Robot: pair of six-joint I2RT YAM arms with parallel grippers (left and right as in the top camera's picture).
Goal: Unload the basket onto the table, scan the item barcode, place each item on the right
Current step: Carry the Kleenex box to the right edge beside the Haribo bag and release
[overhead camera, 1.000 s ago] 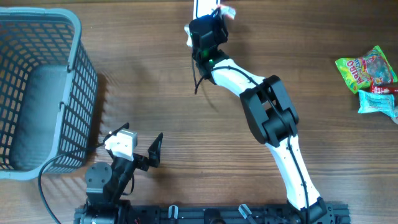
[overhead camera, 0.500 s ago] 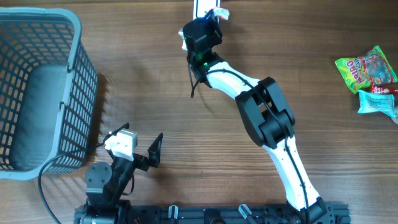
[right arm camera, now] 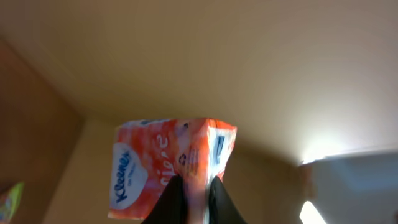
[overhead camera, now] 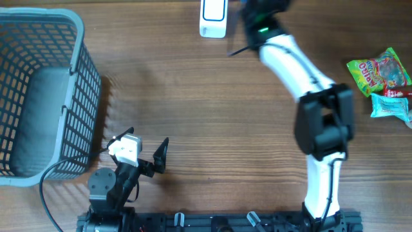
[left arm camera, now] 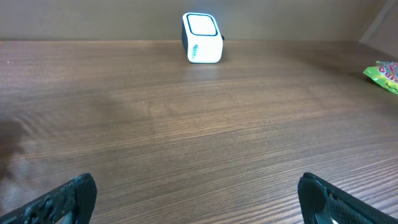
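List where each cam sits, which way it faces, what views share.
Overhead: above table, looking straight down; basket, scanner, snack packs, left arm, right arm.
Left wrist: on left arm, facing across table; open left end effector at bottom corners.
Right wrist: on right arm, angled off tabletop; shut right end effector pinches Kleenex pack.
Shared: overhead, left wrist both see scanner.

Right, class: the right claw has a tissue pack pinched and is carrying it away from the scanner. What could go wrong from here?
1. The right claw pinches only the lower edge of the soft tissue pack, so it might slip or twist loose.
2. The claw sits to the right of the scanner, not over it, so the barcode may miss the scanner's window.
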